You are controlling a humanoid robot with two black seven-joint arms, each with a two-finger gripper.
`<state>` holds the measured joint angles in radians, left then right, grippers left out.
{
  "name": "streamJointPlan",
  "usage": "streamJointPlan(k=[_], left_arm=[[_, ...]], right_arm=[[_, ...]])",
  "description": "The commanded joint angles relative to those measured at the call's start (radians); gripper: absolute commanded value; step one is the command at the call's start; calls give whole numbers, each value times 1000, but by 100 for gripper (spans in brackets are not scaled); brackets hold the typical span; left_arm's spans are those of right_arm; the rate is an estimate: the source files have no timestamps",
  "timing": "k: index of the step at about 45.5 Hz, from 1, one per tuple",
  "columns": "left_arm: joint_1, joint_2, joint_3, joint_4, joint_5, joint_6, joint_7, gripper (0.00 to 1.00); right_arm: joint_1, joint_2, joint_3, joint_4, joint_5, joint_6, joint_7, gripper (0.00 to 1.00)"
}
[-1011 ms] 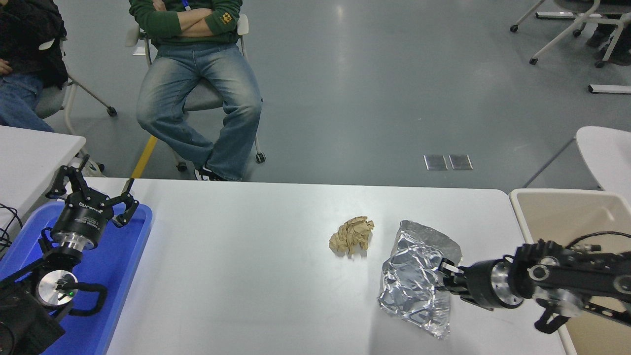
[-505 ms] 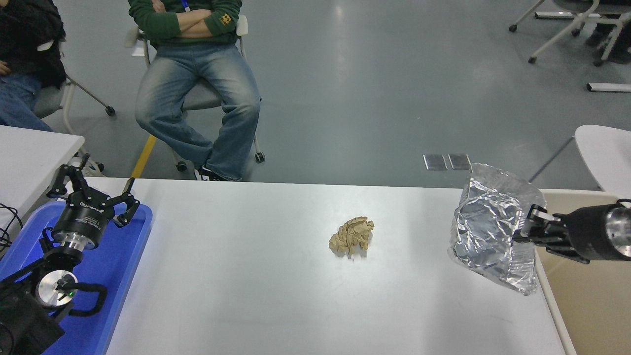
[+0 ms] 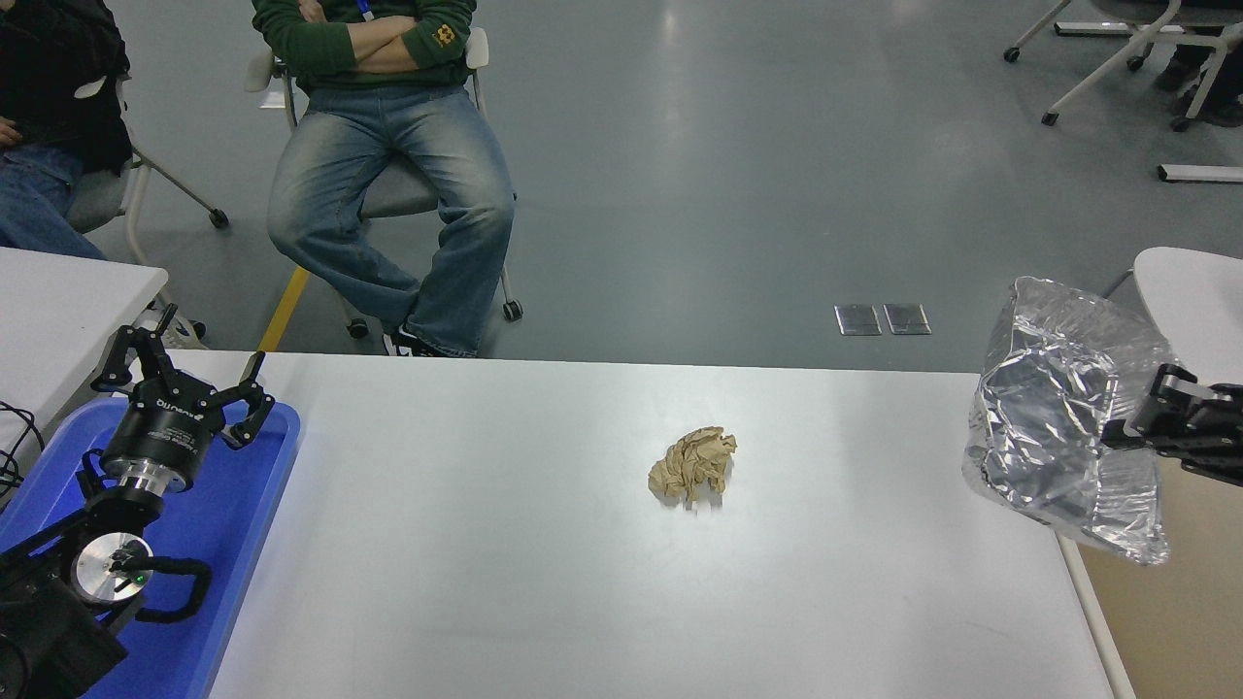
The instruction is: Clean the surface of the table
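The glossy white table surface fills the lower middle of the head view. A crumpled brown paper ball lies on it right of centre. My right gripper comes in from the right edge, shut on a crumpled silver foil bag. It holds the bag in the air over the table's right edge and the beige bin. My left gripper is parked open at the lower left, over a blue tray.
A person in jeans and a green top sits on a chair beyond the far edge, another person at the top left. A smaller white table is at the left, another white one at the right.
My right gripper has lifted the foil bag off the table and carried it right and up, from the table's right part to above the bin's edge. The left arm and paper ball have not moved.
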<state>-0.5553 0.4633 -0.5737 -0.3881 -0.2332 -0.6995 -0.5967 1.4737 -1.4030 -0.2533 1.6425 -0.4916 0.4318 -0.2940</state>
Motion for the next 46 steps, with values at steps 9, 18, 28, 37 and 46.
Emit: streamJointPlan(k=[9, 18, 28, 37, 46], left_arm=[[0, 0, 0, 0, 0, 0, 0, 100], [0, 0, 0, 0, 0, 0, 0, 100], [0, 0, 0, 0, 0, 0, 0, 100], [0, 0, 0, 0, 0, 0, 0, 100], [0, 0, 0, 0, 0, 0, 0, 100]], right_arm=[[-39, 44, -1, -151, -94, -31, 0, 0], [-108, 96, -3, -269, -91, -149, 1, 0], [-226, 191, 0, -426, -82, -261, 10, 0], [-337, 300, 17, -611, -51, -346, 13, 0], [-417, 412, 17, -794, 50, -401, 18, 0]])
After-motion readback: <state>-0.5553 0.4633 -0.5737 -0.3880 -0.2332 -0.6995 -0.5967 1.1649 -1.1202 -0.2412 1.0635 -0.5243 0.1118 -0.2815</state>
